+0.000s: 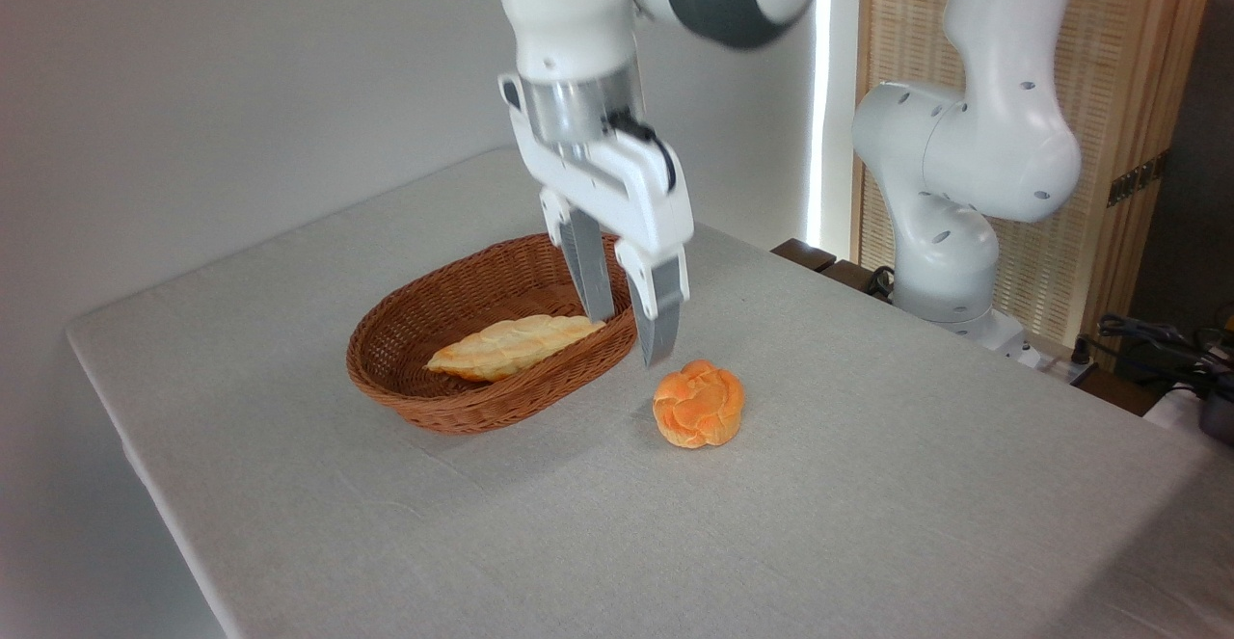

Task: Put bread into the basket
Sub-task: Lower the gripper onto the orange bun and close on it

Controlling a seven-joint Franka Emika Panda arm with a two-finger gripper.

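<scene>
Gripper [629,338] open, nothing between its 2 fingers [659,316]; it points down and tilts slightly, hanging over the right end of the basket [405,329]; far finger tip shows in front of the basket interior, near finger tip in front of the tablecloth, just right of the rim; whether either tip touches the wicker is hard to call from this angle, probably a gap; bun [698,404] sits on the table [771,523], just right of the basket and below-right of the near fingertip, not touching either; bun is outside the basket, knotted top up; loaf [511,346] lies inside the basket, long axis roughly left to right, its right end close to the far finger; arm base [950,273] stands at the far right edge of the table; slatted wood screen [1118,90] behind it; cables [1157,345] at the right edge.
</scene>
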